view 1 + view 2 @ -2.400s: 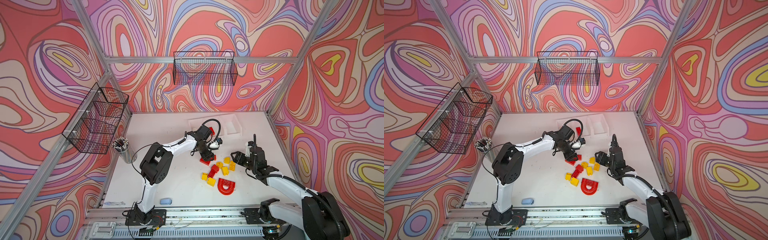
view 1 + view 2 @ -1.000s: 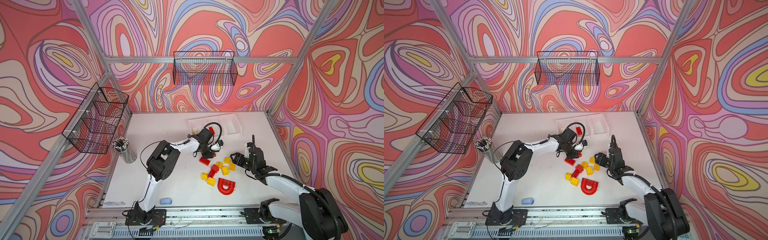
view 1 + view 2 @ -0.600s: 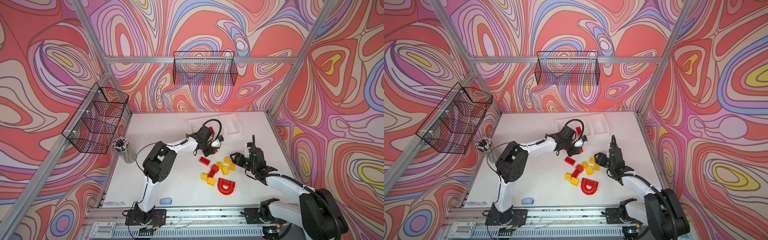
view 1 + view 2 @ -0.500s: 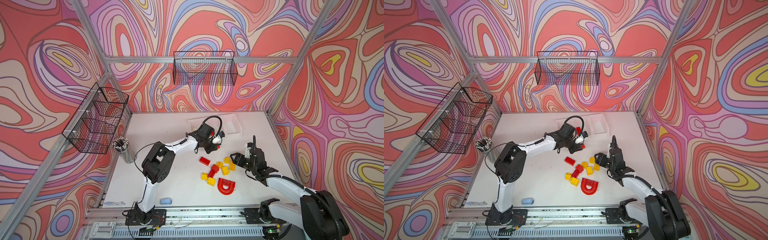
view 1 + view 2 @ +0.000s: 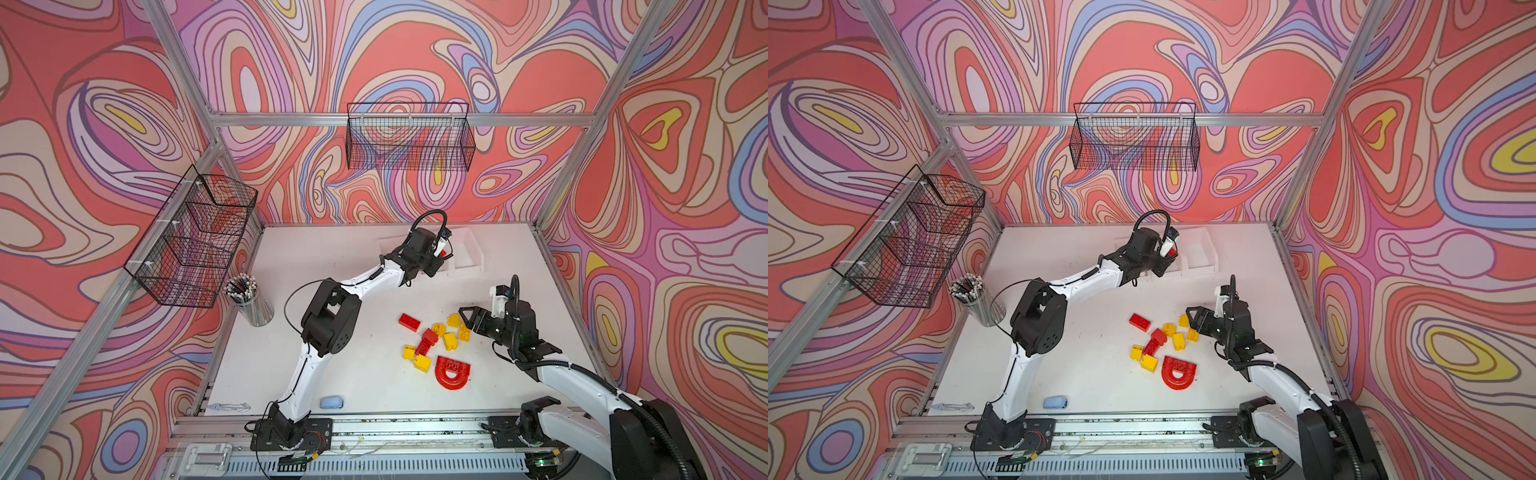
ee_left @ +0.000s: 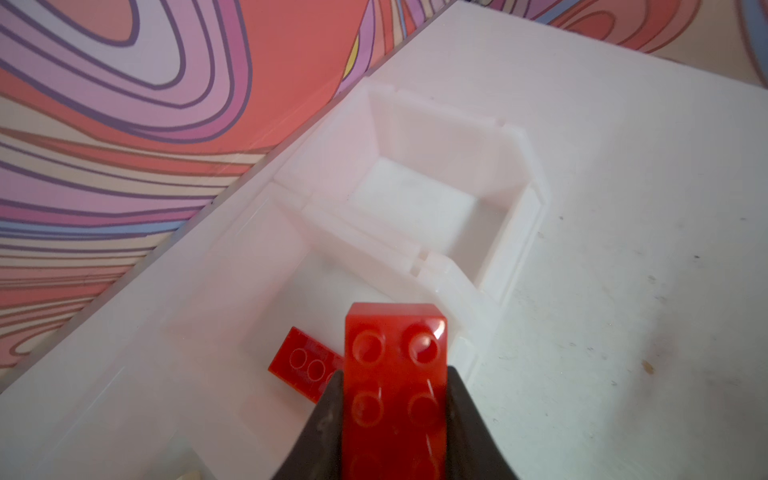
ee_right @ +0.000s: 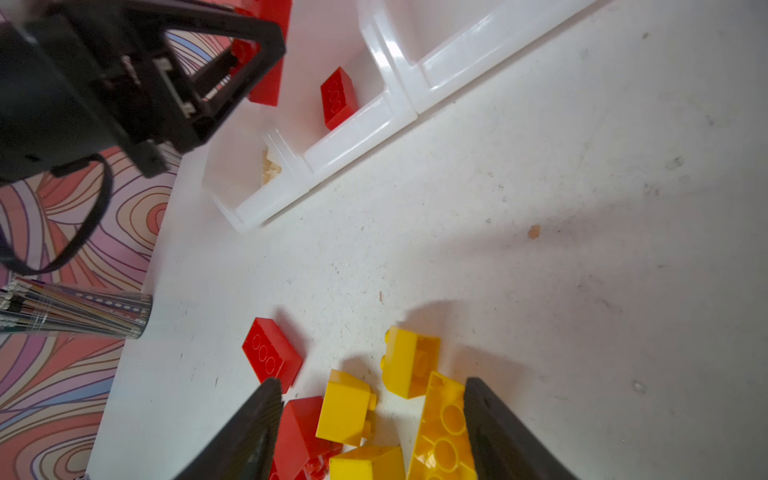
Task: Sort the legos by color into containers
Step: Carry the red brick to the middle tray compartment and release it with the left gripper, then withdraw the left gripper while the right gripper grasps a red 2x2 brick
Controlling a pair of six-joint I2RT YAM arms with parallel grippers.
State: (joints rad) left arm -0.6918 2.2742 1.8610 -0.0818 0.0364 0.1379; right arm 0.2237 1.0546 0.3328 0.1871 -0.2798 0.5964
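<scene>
My left gripper [image 6: 395,376] is shut on a red brick [image 6: 395,407] and holds it over the middle bin of the white containers [image 5: 469,259] at the back of the table. Another red brick [image 6: 301,365] lies inside that bin, and a cream brick [image 7: 270,168] shows in the end bin. The remaining legos lie in a loose pile: yellow bricks [image 5: 449,340], red bricks [image 5: 409,322] and a red arch [image 5: 453,372]. My right gripper [image 7: 372,382] hangs open just above the pile's yellow bricks [image 7: 409,361], holding nothing.
A metal cup of pencils [image 5: 251,303] stands at the table's left edge. A pale blue block [image 5: 331,402] lies near the front edge. Black wire baskets hang on the left wall [image 5: 195,237] and the back wall [image 5: 409,137].
My left gripper has lifted its red brick away from the pile and carried it back over the bins. The right arm has hardly moved.
</scene>
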